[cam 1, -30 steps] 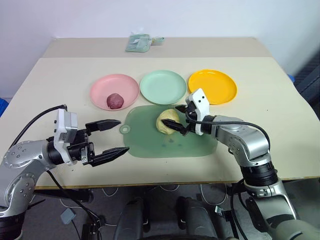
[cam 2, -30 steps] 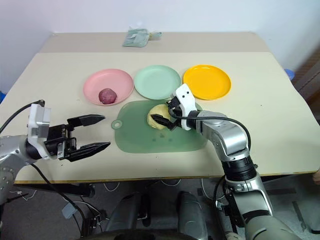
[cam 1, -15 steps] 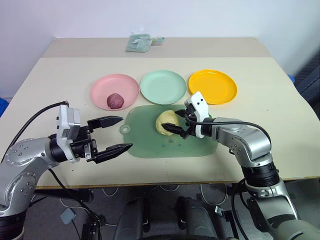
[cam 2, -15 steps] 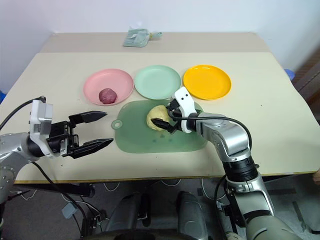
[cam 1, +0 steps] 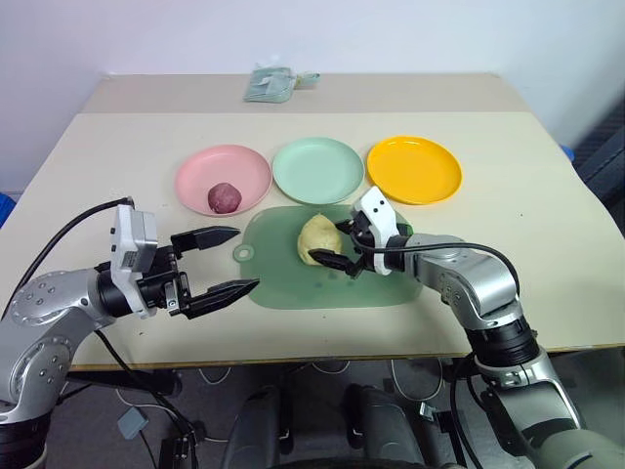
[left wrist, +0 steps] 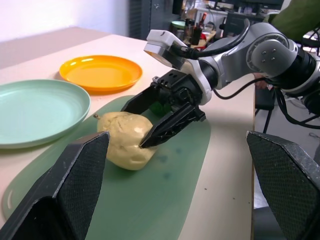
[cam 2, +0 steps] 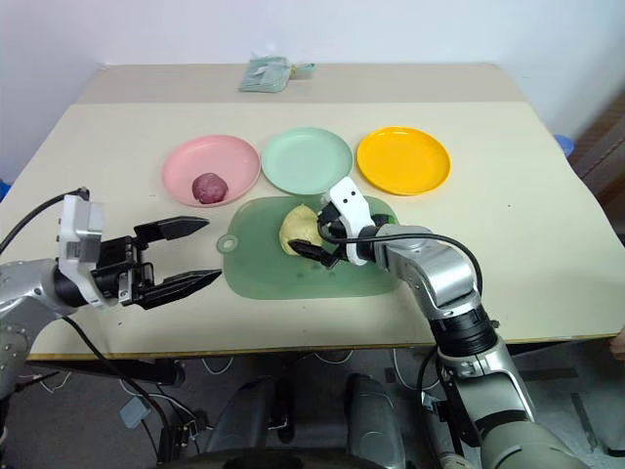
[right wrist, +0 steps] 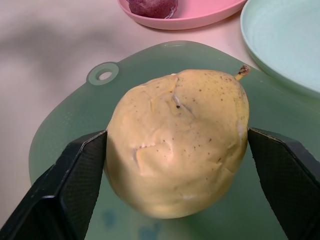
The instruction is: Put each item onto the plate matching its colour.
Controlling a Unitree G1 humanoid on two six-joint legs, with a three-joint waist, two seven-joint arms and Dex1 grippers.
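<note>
our right gripper has its two black fingers spread wide around the yellow pear, one finger on each side of it; they sit right against its flanks, but we cannot tell whether they are pressing on it. the pear rests on the green mat, its stem end pointing away from the gripper toward the mint plate, which lies just past the mat. beyond the gripper and off to its left is the pink plate with the red-purple ball already on it; off to its right is the orange plate. our left gripper hangs released and holding nothing, fingers well apart, over the table just beside the mat's left edge, well apart from the pear.
</note>
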